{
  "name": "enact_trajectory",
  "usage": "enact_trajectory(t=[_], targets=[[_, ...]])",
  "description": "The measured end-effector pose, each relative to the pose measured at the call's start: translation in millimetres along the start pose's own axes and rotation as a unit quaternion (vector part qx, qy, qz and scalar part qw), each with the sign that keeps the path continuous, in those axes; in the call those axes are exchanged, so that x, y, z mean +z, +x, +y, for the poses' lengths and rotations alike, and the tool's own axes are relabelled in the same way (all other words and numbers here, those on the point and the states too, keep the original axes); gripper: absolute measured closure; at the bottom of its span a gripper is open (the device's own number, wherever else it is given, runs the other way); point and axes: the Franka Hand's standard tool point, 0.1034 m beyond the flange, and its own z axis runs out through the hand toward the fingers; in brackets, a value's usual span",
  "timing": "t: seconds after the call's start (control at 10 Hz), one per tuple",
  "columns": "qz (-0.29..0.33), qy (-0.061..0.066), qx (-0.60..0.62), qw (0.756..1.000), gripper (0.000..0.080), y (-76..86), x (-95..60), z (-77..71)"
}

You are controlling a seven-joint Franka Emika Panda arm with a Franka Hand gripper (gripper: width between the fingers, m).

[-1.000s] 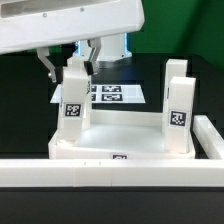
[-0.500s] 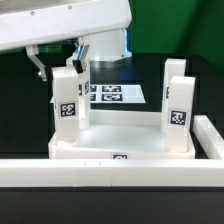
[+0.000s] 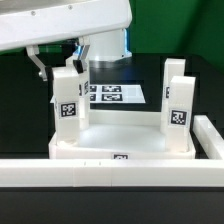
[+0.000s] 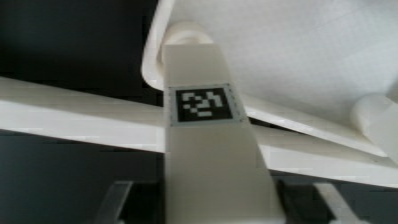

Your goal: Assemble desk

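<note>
The desk's white tabletop lies upside down like a tray, with white square legs standing in its corners. At the exterior view's left, my gripper comes down from above onto the top of a tagged leg. The jaws are shut on this leg, which stands upright in its corner socket. In the wrist view the same leg runs between my dark fingers, with its tag facing the camera. At the exterior view's right stands another tagged leg, free of the gripper.
A long white low wall runs across the front and turns back at the right. The marker board lies flat on the black table behind the tabletop. The arm's white body hangs over the back left.
The gripper and the leg in it have shifted a little to the exterior view's left and turned; for the last half second nothing has moved.
</note>
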Motion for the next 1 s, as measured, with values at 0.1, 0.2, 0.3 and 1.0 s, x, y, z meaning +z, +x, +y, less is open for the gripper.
enact_trajectory(t=[0.1,0.2,0.3,1.0], targets=[[0.002,0.0,0.004,1.0,0.0501,0.1,0.0,0.2],[0.01,-0.002,0.018,1.0,0.0501,-0.7,0.1,1.0],[0.016,-0.004,0.023,1.0,0.0501,-1.5,-0.1,1.0],[0.032,-0.007,0.056,0.998,0.0501,0.7,0.2,1.1]])
